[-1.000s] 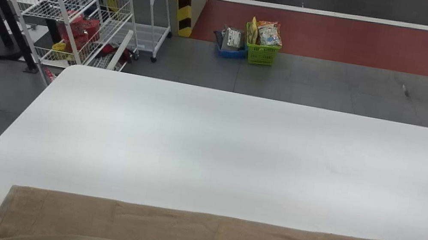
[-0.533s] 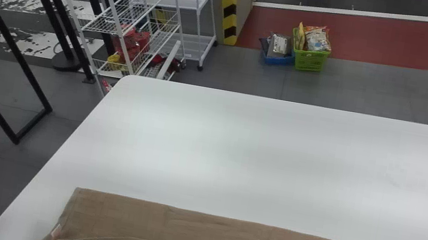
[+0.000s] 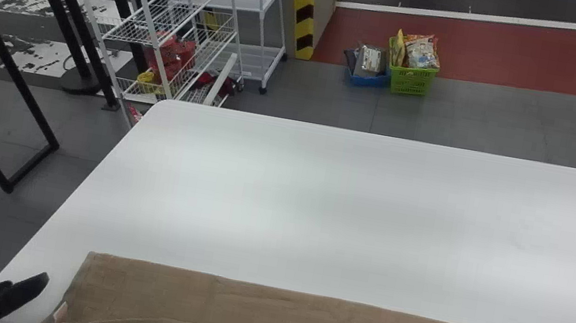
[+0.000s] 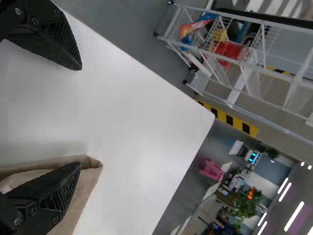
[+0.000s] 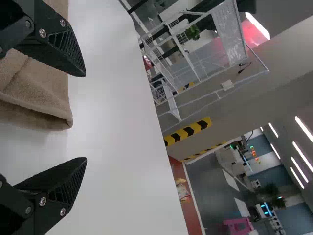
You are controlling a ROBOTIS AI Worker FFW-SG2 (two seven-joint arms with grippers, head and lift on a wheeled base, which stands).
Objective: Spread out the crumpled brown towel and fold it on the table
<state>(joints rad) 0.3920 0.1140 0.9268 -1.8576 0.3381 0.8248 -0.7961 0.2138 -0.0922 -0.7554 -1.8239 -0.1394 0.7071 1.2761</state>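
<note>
We are finding the towel [image 3: 297, 318] lying folded over along the table's [image 3: 344, 212] near side. We are holding the left gripper [image 4: 81, 116] and right gripper [image 5: 86, 117] open, gripping nothing. We are expecting light, soft, floppy cloth, so we are favouring pinching all layers near its corners.

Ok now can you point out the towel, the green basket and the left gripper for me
Towel [image 3: 241, 303]: head view, on the strip along its far edge.
Green basket [image 3: 412, 82]: head view, on its near wall.
Left gripper [image 4: 81, 116]: left wrist view, midway between its fingertips.
</note>
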